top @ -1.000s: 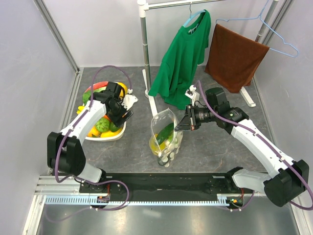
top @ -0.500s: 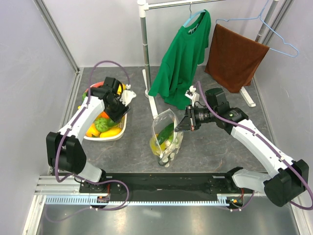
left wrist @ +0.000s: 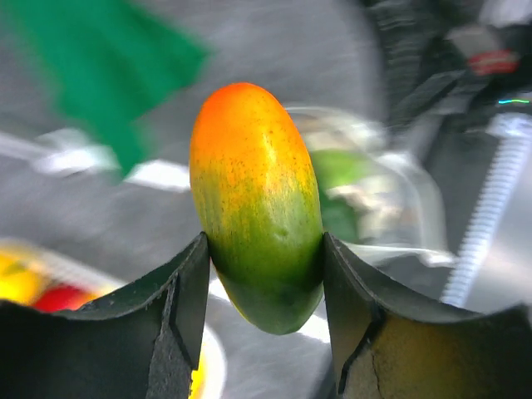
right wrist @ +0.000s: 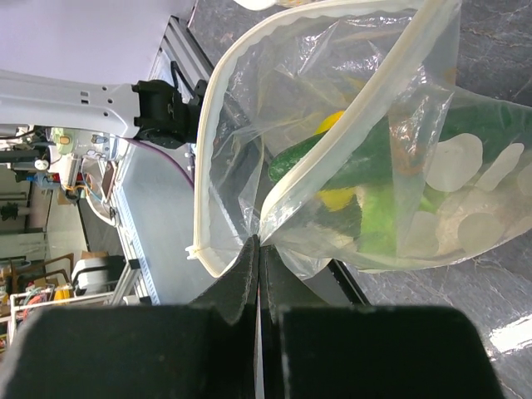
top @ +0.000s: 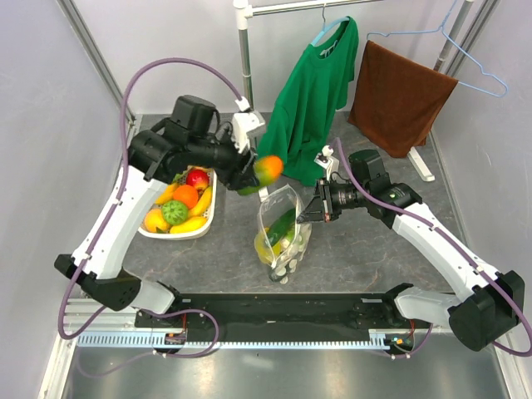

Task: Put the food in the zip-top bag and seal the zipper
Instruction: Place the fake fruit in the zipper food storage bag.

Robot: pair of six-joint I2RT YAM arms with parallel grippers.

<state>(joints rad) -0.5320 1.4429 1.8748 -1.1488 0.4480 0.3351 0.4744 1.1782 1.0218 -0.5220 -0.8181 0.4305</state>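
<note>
Standing on the grey tabletop (top: 374, 249) just beyond the arm bases, the zip-top bag (top: 281, 229) had its mouth gaping upward, the cream zipper (right wrist: 274, 25) unsealed. A green toy vegetable (right wrist: 366, 158) and a yellow piece (right wrist: 337, 199) already lay inside. The right end effector (right wrist: 258, 245) was fully closed, pinching the bag's rim on its right side and holding it up. Slightly farther back, the left end effector (left wrist: 264, 249) hung in the air just above and behind the bag's mouth, its jaws partly spread and clamped on both sides of an orange-and-green toy mango (left wrist: 253, 191). To the left, a white tray (top: 179, 235) held more food, among it a red apple (top: 197, 177). At the back hung a green shirt (top: 312, 91) and a brown towel (top: 395, 96).
</note>
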